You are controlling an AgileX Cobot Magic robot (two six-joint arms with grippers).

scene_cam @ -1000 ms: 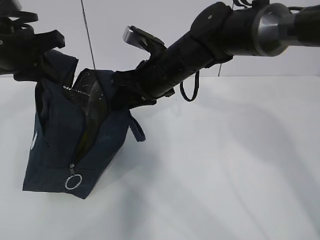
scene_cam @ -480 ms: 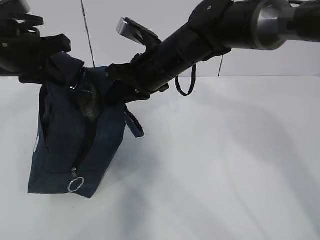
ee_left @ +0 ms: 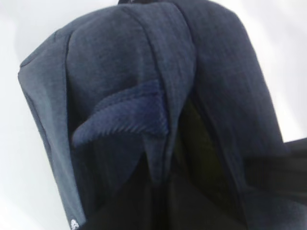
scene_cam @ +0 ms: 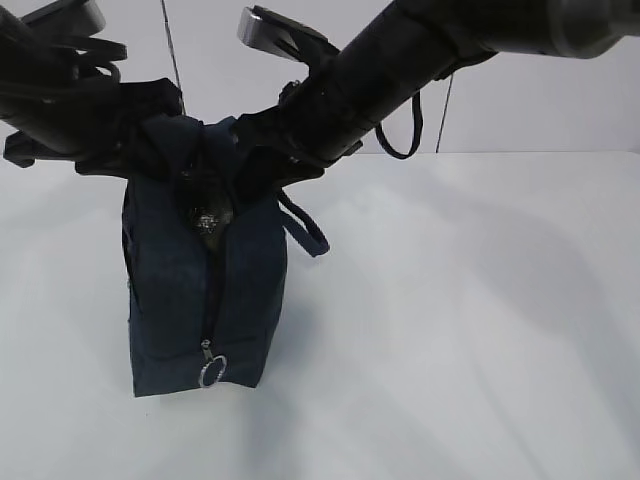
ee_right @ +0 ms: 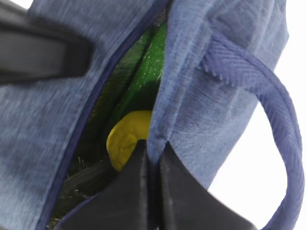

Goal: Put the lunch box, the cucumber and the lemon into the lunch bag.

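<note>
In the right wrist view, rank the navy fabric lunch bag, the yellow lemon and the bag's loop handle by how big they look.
1. Navy fabric lunch bag: fills most of the frame.
2. Blue woven loop handle: long strap arcing down the right side.
3. Yellow lemon: a small patch in the opening, partly hidden, so its full size is unsure.

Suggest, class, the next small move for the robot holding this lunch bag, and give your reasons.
Probably keep both grippers on the lunch bag's edges and carry it right, toward the middle of the table. The lemon and cucumber already show inside the gap, the right gripper pinches one edge, the left gripper seems to grip the other, and the table looks bare.
</note>
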